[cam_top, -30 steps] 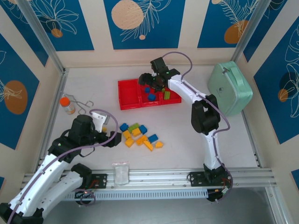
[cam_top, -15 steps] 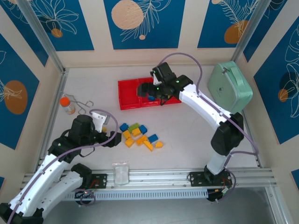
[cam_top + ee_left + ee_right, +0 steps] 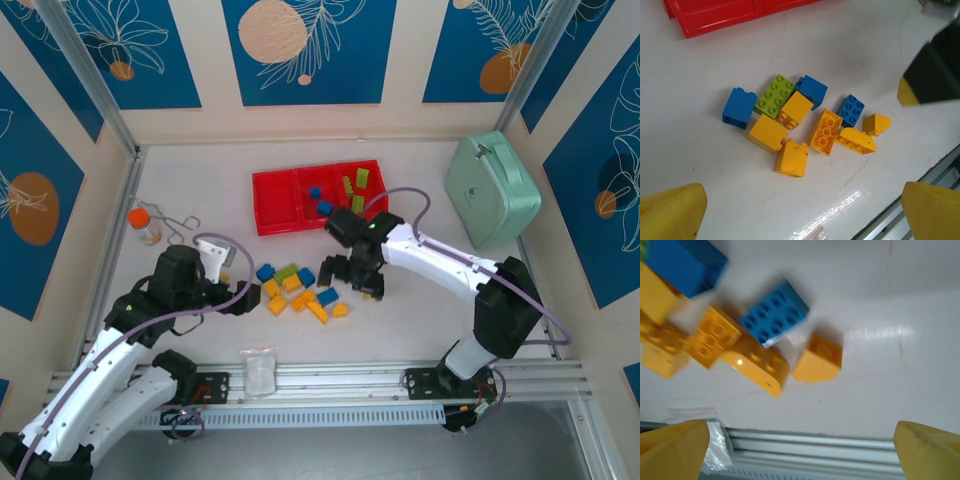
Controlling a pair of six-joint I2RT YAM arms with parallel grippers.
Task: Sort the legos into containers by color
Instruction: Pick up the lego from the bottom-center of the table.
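Lying loose are six orange, three blue, one green legos (image 3: 825, 132); left gripper (image 3: 800, 212), right gripper (image 3: 800, 450) spread empty.

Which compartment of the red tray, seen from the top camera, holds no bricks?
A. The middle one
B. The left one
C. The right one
B: in the top view the left compartment of the red tray is bare, while the middle one holds blue bricks and the right one holds lime green bricks.
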